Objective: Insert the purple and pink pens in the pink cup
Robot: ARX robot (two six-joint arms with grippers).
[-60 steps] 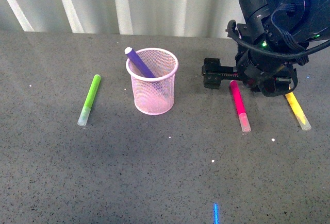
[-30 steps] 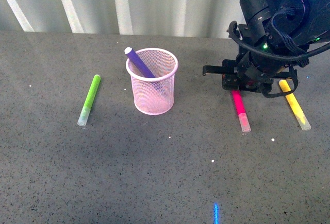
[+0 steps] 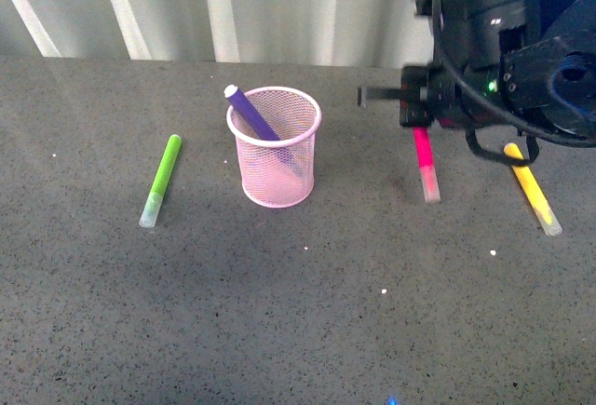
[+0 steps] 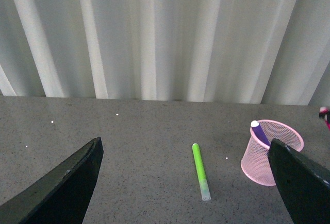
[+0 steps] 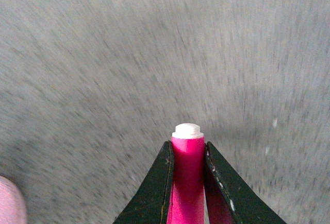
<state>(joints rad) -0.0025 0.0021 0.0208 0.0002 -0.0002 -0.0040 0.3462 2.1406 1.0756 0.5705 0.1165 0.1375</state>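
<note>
The pink pen is to the right of the pink cup, well apart from it, and it is held by the right gripper; the two dark fingers press on both sides of its body, with a whitish end showing just past them. In the front view the pen hangs under the gripper with its pale end toward the table; this part is blurred, so I cannot tell if the end touches the surface. I judge that such a firm grip near one end lets the pen be carried over the rim and dropped in lengthwise.

The purple pen stands inside the cup and leans on the rim with its top out, so half of the task looks done. The green pen lies left of the cup and the yellow pen lies far right of it, beyond the pink pen; neither belongs to the task.

The left gripper is spread wide and holds nothing; it looks at the cup from the left side, probably staying out of the way.
</note>
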